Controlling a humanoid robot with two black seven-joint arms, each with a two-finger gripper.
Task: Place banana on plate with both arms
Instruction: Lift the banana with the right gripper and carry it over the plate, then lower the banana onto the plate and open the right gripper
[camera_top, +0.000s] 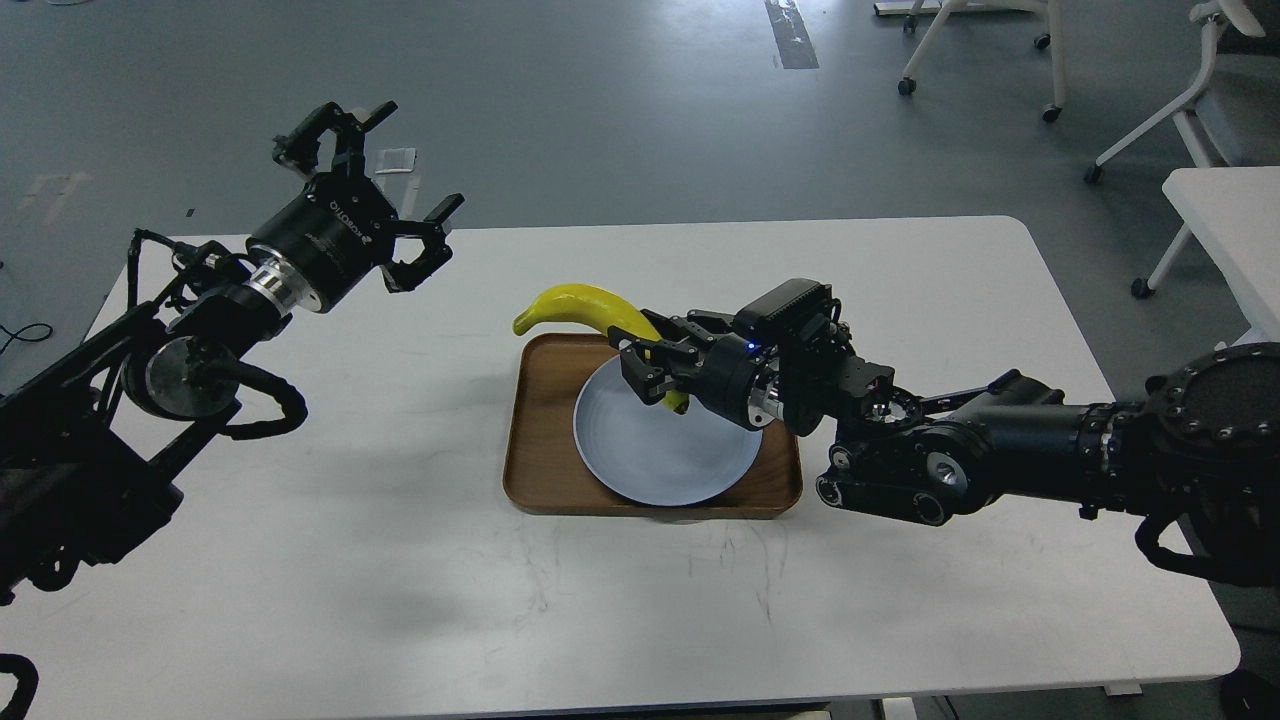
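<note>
Head view is showing the right gripper (655, 372) pinching the banana (585, 305) near its lower end, holding it tilted over the plate's (650, 455) far rim, probably to lower it inside; the plate is sitting on a tray (530, 470); the left gripper (385, 180) is hanging spread and empty, well apart, leaving the table (400, 560) open around.

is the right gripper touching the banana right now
Touching. In the head view the right gripper has its fingers closed around the lower part of the banana, holding it over the plate.
</note>
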